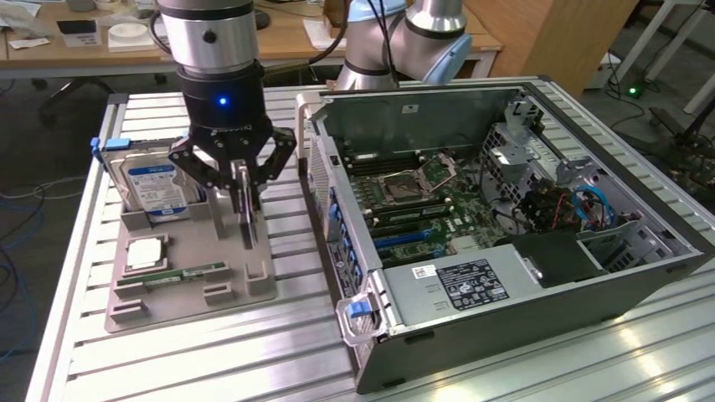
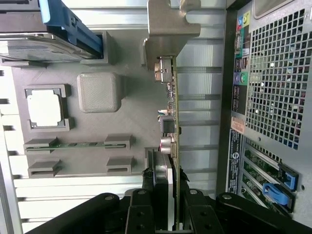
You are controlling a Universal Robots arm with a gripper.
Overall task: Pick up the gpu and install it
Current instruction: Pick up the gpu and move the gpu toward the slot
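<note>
UR arm [image 1: 213, 33] vertical, wrist pointing straight dwn. Black gripper [image 1: 244, 193] w/ linkages splayed out, jaws pinched onto top edge of gpu [image 1: 248, 226], card held upright.

No wording can be read with certainty. The hard drive [image 1: 151, 180] carries a blue-and-white label [image 1: 153, 188], its print too small to tell. The power supply [image 1: 497, 289] bears a black label [image 1: 473, 283] with white lines of print and a small white sticker [image 1: 424, 270] beside it, both illegible. On the case's rear panel [image 2: 273, 73], a narrow dark strip [image 2: 235, 151] shows fine print and a round mark, also unreadable.
</note>
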